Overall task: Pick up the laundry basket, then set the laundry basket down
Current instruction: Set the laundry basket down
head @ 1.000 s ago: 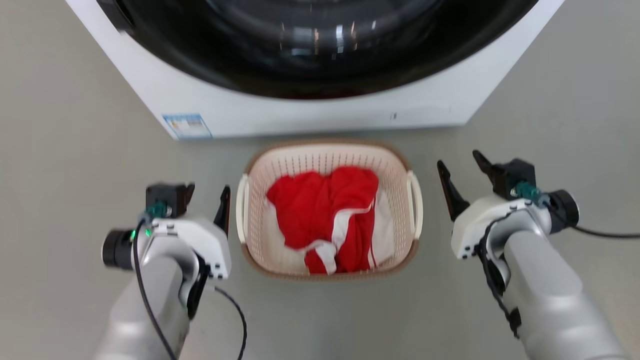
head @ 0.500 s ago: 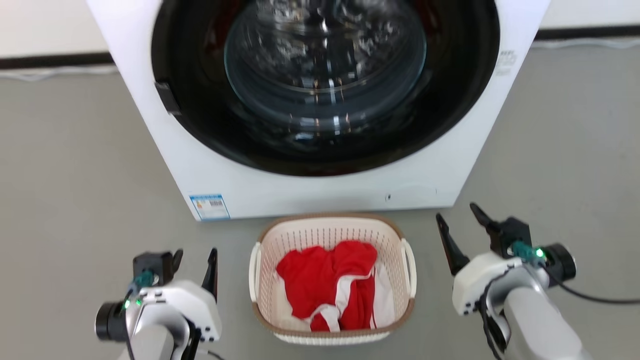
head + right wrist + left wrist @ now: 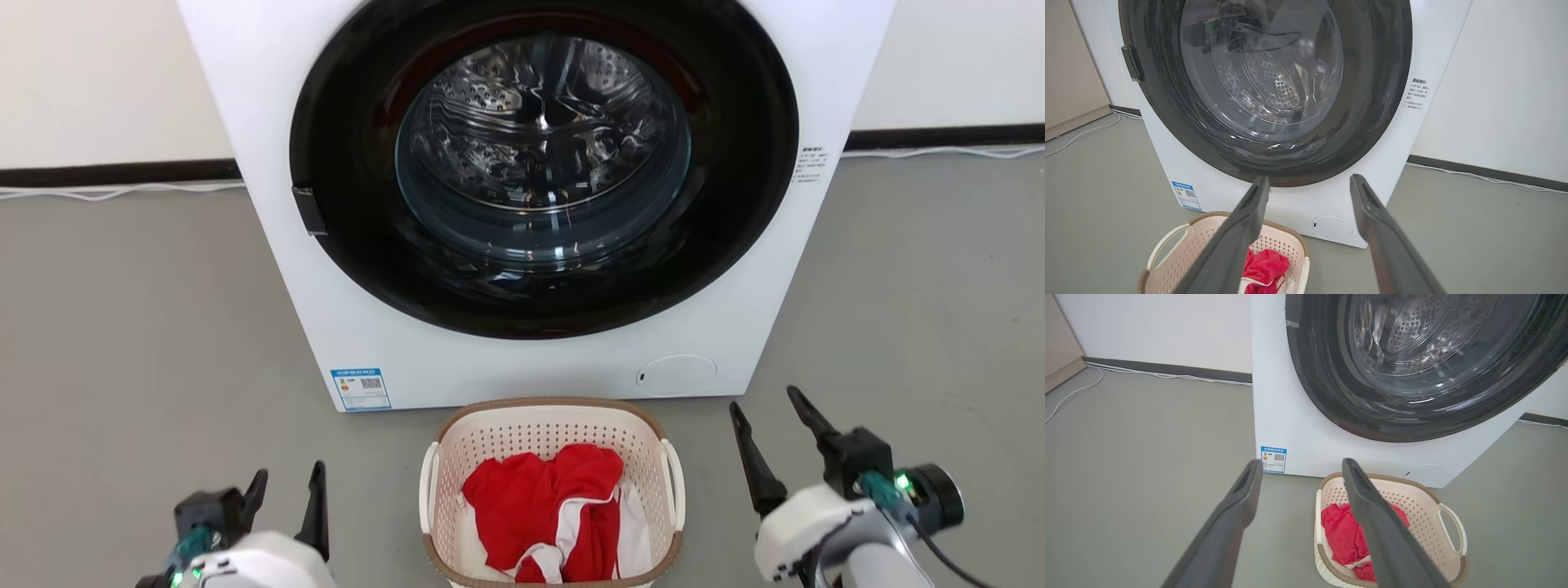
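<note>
With both sets of fingers spread wide and nothing between them, the left gripper (image 3: pixel 288 478) and the right gripper (image 3: pixel 765 400) hang empty, each a little out from its own side of the laundry basket (image 3: pixel 539 431). The basket stands on the grey floor (image 3: pixel 122 343) between the two, touching neither, its left handle (image 3: pixel 426 498) on the inner side of the left gripper and its right handle (image 3: pixel 676 490) on the inner side of the right.

From where I stand it is resting and not lifted. I can't say whether the carry is over or has yet to start. If it hasn't, both the grasp and the set-down remain.

By count: two grippers, one basket with two loop handles, one red garment (image 3: pixel 543 502) and a bit of white cloth (image 3: pixel 635 531) inside it. Just past the fingertips is one washing machine (image 3: pixel 490 371), with one blue label (image 3: pixel 361 389).
</note>
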You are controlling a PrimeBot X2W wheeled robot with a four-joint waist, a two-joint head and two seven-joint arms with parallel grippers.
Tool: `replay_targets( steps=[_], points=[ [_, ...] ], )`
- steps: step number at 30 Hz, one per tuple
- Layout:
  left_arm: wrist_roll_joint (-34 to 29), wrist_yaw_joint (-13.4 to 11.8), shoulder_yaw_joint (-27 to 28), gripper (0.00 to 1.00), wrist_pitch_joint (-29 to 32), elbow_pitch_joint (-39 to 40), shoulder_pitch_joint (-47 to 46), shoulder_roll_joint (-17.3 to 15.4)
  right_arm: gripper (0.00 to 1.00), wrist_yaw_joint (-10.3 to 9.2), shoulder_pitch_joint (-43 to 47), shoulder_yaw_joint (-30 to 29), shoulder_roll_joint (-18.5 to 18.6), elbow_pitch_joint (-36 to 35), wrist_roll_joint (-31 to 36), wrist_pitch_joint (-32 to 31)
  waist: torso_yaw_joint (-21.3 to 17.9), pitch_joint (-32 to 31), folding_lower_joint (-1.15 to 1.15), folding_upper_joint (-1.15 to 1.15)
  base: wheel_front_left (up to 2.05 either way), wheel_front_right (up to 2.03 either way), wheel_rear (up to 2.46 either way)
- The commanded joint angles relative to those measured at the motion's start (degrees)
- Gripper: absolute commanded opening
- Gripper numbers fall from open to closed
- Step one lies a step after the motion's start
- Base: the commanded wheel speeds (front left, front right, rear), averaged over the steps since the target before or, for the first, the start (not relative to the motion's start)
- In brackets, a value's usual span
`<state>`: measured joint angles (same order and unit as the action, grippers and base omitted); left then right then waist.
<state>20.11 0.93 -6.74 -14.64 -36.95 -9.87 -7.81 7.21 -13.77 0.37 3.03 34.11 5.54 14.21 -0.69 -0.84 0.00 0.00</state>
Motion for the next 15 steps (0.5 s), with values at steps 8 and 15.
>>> replay_targets(
  steps=[8,15],
  points=[
    [-1.33,-0.07,6.21,1.0,-0.36,9.84,6.44,0.12,1.0,0.28,6.97,-0.7,-0.15,-11.03,-0.3,0.79,-0.35,-1.56,0.0,0.0,0.0,0.0,0.0],
    [-2.02,0.03,9.32,1.0,-0.36,14.23,10.26,1.1,1.0,0.28,11.18,-2.14,-0.15,-16.43,-0.14,0.79,-0.63,-1.84,0.0,0.0,0.0,0.0,0.0]
  ],
)
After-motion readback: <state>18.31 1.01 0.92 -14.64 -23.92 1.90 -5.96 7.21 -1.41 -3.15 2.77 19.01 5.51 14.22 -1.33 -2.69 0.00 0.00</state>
